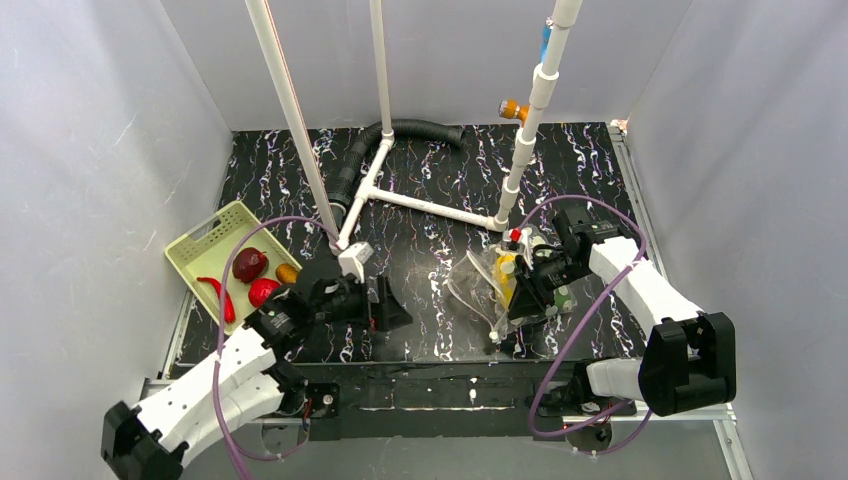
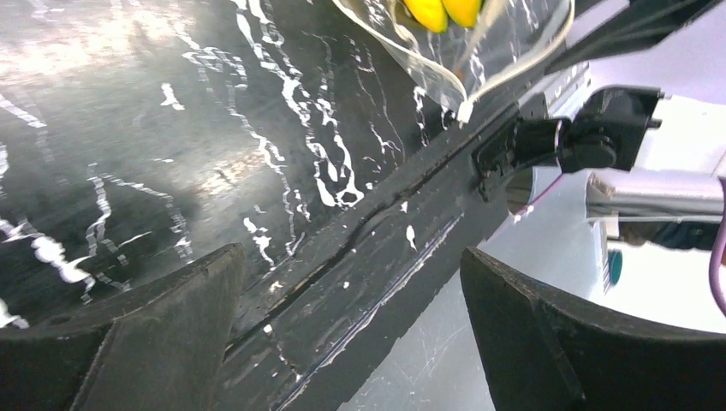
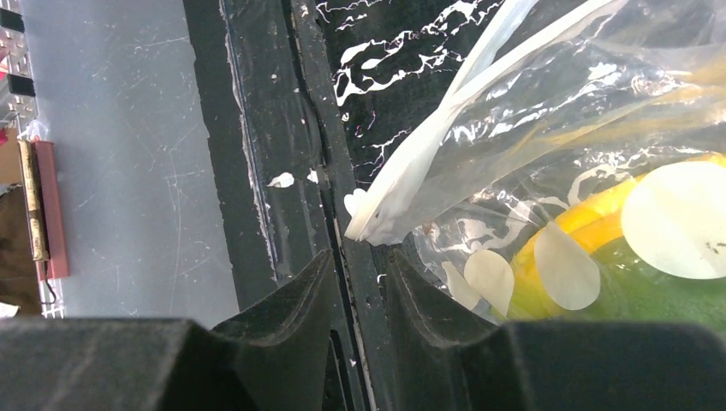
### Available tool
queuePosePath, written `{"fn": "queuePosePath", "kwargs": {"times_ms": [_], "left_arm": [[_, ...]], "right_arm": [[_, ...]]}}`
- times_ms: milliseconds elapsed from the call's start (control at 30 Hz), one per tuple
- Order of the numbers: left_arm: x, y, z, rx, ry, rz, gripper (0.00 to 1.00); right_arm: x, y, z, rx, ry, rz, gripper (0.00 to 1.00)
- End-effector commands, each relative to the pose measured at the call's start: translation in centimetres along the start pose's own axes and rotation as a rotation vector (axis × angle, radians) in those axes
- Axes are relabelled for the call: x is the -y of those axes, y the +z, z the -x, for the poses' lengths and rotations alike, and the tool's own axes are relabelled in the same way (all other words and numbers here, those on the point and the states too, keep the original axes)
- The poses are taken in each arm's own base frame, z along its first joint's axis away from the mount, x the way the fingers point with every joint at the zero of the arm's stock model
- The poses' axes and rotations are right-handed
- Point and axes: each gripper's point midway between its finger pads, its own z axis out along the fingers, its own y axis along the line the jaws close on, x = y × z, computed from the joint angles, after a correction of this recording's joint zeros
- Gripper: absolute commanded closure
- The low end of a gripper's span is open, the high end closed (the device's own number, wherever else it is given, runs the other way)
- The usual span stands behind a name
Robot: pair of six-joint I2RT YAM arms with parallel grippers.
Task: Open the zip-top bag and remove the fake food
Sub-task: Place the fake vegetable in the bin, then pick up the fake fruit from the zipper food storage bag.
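The zip-top bag [image 1: 478, 282] lies crumpled on the black table near its front edge, with a yellow banana [image 1: 507, 276] inside. In the right wrist view the bag [image 3: 556, 103] shows pale dots, the banana [image 3: 599, 214] and a green piece [image 3: 651, 300]. Its white zip-strip corner [image 3: 372, 224] lies just past my right gripper [image 3: 360, 257]. That gripper [image 1: 510, 325] is almost shut, and only the table edge shows in the narrow gap. My left gripper [image 1: 398, 305] is open and empty, left of the bag [image 2: 479, 51]. It hangs over the table top.
A pale green basket [image 1: 205, 240] at the far left holds a dark red round fruit [image 1: 250, 264], a red round one [image 1: 262, 291], a red chili [image 1: 220, 298] and an orange piece [image 1: 287, 272]. White PVC pipes [image 1: 420, 205] and a black hose [image 1: 400, 135] stand behind.
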Motion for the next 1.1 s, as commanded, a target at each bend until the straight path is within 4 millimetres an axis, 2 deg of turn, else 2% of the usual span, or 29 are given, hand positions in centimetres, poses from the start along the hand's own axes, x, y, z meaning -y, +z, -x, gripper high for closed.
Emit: {"fn": "queuePosePath", "kwargs": {"times_ms": [0, 233, 500, 800, 1067], "left_arm": [[2.5, 2.2, 0.8, 0.052, 0.064, -0.054, 0.05], [6.2, 4.8, 1.5, 0.125, 0.042, -0.166, 0.04], [7.3, 6.5, 2.0, 0.181, -0.01, -0.182, 0.04], [8.1, 9.3, 0.7, 0.158, -0.027, -0.175, 0.05], [9.0, 10.9, 0.5, 0.163, -0.024, -0.181, 0.05]], "right_arm": [[-0.9, -0.6, 1.4, 0.034, -0.058, 0.023, 0.64], [-0.6, -0.6, 1.3, 0.024, -0.06, 0.005, 0.62], [-0.4, -0.9, 1.3, 0.017, -0.074, -0.031, 0.55], [-0.2, -1.6, 1.3, 0.025, -0.089, -0.07, 0.46], [-0.1, -2.6, 1.5, 0.06, -0.097, -0.104, 0.45]]}}
